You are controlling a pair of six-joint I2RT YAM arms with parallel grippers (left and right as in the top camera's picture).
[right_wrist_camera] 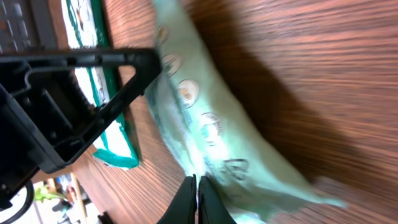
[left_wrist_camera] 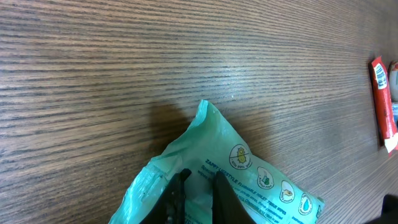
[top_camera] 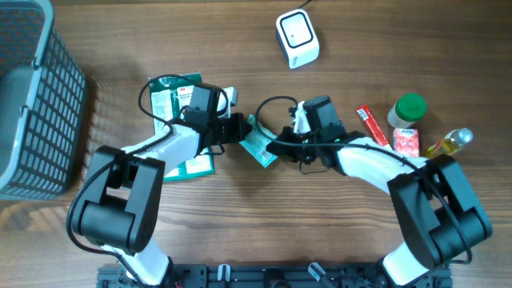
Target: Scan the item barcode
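Observation:
The item is a teal wipes packet [top_camera: 260, 146], held just above the wooden table between my two grippers. My left gripper [top_camera: 240, 129] is shut on its left end; in the left wrist view the black fingers [left_wrist_camera: 221, 193] pinch the packet [left_wrist_camera: 255, 165] with printed icons facing up. My right gripper [top_camera: 278, 149] is shut on the packet's right edge. The right wrist view shows its fingertips [right_wrist_camera: 196, 193] pressed together on the thin seam of the packet [right_wrist_camera: 205, 118]. A barcode shows on the red stick packet in the left wrist view. The white scanner [top_camera: 297, 38] stands at the back centre.
A grey mesh basket [top_camera: 32, 96] fills the left edge. A green and white pouch [top_camera: 170, 100] lies under the left arm. On the right are a red stick packet [top_camera: 372, 126], a green-lidded jar [top_camera: 409, 110], a red box [top_camera: 406, 142] and a small oil bottle [top_camera: 450, 142].

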